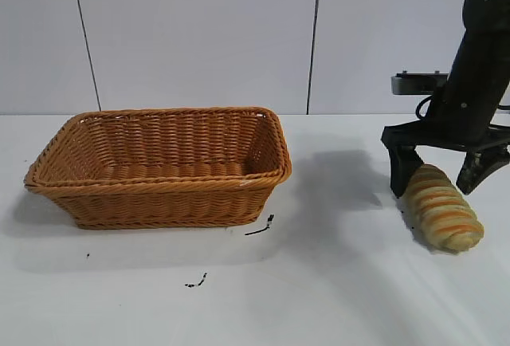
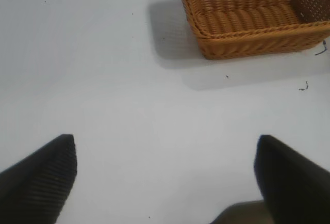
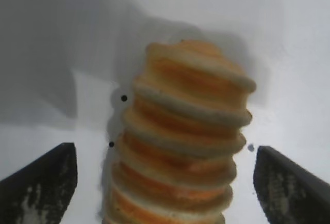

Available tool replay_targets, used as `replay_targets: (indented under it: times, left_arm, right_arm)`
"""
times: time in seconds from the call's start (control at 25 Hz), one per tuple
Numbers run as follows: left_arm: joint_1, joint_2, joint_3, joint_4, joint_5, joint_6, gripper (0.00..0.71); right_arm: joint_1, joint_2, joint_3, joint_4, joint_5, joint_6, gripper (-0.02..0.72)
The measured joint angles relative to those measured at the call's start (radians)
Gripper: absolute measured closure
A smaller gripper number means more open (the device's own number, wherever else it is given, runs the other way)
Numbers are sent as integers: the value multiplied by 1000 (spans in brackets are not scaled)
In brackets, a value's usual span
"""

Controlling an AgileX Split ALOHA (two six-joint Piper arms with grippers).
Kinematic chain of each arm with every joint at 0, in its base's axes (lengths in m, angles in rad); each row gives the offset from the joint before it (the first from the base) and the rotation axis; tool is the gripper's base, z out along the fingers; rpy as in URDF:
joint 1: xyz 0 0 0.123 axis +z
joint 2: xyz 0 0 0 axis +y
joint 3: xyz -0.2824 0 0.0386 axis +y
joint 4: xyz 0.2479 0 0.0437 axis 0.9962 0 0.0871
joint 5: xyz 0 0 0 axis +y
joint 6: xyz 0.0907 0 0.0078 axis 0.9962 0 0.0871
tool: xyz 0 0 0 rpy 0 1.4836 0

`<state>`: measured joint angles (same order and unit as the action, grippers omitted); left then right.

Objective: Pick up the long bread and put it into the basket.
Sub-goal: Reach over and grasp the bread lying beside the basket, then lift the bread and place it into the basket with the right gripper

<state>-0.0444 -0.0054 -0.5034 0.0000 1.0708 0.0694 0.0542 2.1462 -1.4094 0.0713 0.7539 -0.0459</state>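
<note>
The long bread (image 1: 441,208), a tan loaf with orange-brown spiral ridges, lies on the white table at the right. My right gripper (image 1: 443,174) is open and straddles the loaf's far end, one finger on each side with gaps. In the right wrist view the long bread (image 3: 185,146) fills the space between the fingers (image 3: 41,182). The basket (image 1: 163,167), orange-brown wicker, stands at the left and is empty. It also shows in the left wrist view (image 2: 252,17). My left gripper (image 2: 165,175) is open over bare table, away from the basket, and out of the exterior view.
Small black marks (image 1: 260,226) lie on the white table (image 1: 319,282) in front of the basket. A grey panelled wall stands behind.
</note>
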Motion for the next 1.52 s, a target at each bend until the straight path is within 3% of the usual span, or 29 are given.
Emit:
replay_targets:
  times: [0.28, 0.36, 0.56, 0.64, 0.84, 1.16, 1.4, 1.52]
  left_arm:
    - [0, 0, 0, 0, 0, 0, 14]
    - [0, 0, 0, 0, 0, 0, 14]
    - [0, 0, 0, 0, 0, 0, 14]
    - [0, 0, 0, 0, 0, 0, 14]
    - [0, 0, 0, 0, 0, 0, 14]
    - [0, 0, 0, 0, 0, 0, 14]
    - [0, 0, 0, 0, 0, 0, 14]
    - [0, 0, 0, 0, 0, 0, 14]
  right_arm:
    - [0, 18, 0, 16, 0, -6, 67]
    - [0, 18, 0, 16, 1, -6, 104]
    - [0, 18, 0, 18, 21, -6, 441]
    - [0, 14, -6, 18, 32, -6, 517]
    - [0, -27, -79, -6, 123, -7, 539]
    - [45, -123, -389, -10, 395, -21, 556]
    - [145, -64, -644, -13, 457, -30, 559]
    - [218, 2, -779, -14, 459, -75, 559]
